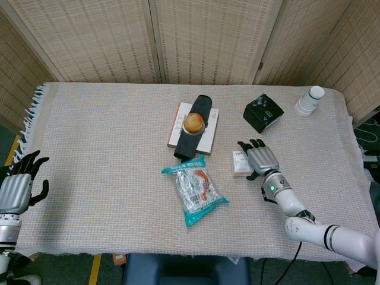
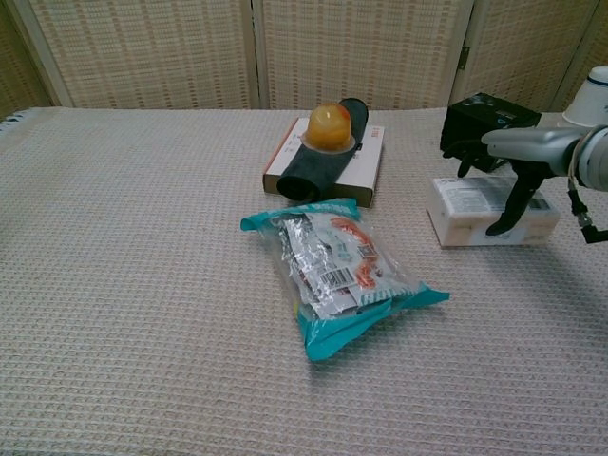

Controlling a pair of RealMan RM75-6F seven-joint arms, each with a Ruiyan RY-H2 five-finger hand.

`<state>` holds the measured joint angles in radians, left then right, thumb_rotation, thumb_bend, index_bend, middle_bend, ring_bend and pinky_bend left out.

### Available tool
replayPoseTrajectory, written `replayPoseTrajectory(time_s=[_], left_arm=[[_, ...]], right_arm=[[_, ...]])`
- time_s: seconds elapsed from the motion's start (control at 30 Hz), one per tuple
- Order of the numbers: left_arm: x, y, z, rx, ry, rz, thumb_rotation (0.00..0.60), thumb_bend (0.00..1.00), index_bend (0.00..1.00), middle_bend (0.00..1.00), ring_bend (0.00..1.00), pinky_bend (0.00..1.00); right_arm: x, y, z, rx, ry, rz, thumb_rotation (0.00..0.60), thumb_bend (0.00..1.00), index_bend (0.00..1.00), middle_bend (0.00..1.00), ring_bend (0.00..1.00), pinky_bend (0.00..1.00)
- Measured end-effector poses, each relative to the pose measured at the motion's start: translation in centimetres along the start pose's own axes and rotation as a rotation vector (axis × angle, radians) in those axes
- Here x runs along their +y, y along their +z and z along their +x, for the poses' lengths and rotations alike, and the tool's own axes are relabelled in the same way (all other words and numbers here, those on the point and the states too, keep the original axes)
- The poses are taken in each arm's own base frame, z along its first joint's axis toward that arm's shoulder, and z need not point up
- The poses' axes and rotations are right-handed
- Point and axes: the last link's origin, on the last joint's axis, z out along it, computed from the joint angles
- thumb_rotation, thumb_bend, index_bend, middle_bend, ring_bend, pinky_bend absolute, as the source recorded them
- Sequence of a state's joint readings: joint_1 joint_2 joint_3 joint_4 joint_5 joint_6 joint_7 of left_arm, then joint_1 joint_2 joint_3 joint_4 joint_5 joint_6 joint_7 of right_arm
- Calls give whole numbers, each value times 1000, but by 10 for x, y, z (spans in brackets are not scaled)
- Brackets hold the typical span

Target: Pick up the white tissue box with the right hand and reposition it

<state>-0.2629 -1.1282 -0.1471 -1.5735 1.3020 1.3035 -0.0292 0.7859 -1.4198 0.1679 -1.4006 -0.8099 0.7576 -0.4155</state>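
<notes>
— Centre? Teal snack packet (image 2: 337,271), lying flat on woven cloth (image 2: 142,285).
— At twelve o'clock? Book (image 2: 328,161) bearing a dark roll (image 2: 318,166) and an orange ball (image 2: 329,126).
— At two o'clock? White tissue box (image 2: 489,212), right hand (image 2: 508,166) spread over it, thumb down its front face. Black box (image 2: 480,128) just behind.

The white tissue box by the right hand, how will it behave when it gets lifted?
The white tissue box lies flat and low, so it probably won't tip or roll. It looks like thin cardboard, likely light but apt to dent under a hard squeeze. The right hand arches over it, so a top grasp seems workable.
</notes>
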Motion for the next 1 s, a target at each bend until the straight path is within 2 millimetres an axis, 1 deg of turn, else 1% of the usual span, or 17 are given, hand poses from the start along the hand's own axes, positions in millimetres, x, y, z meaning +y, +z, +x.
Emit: replayPoseTrajectory(time_s=[0.17,0.3,0.57,0.6,0.73,0.87,1.0], left_arm=[[-1,0,1,-1,-5,1,600,546,186,0,0,115],[-3,1,2,2,-12,6,600,546,186,0,0,115],[-3,1,2,0,-19,6,600,546,186,0,0,115],[-3,1,2,0,-19,6,600,546,186,0,0,115],[-3,1,2,-1,-21,3,600,548,186,0,0,115],[-3,1,2,-2,-21,4,600,548,186,0,0,115],[-4,1,2,0,-21,5,600,547,186,0,0,115]], right_arm=[[-5,7,-3,-14,1,0,600,0,30,155,0,0],[-11,14,-5,-19,-1,4,600,0,73,155,0,0],[-15,18,-7,-18,-4,0,600,0,131,155,0,0],[-16,18,-7,-18,-4,0,600,0,149,157,0,0],[-15,18,-6,-6,-7,-5,600,0,218,192,4,0],[-14,18,-7,0,-10,-12,600,0,246,214,13,0],[-15,19,-9,1,-15,-12,600,2,295,250,39,0]])
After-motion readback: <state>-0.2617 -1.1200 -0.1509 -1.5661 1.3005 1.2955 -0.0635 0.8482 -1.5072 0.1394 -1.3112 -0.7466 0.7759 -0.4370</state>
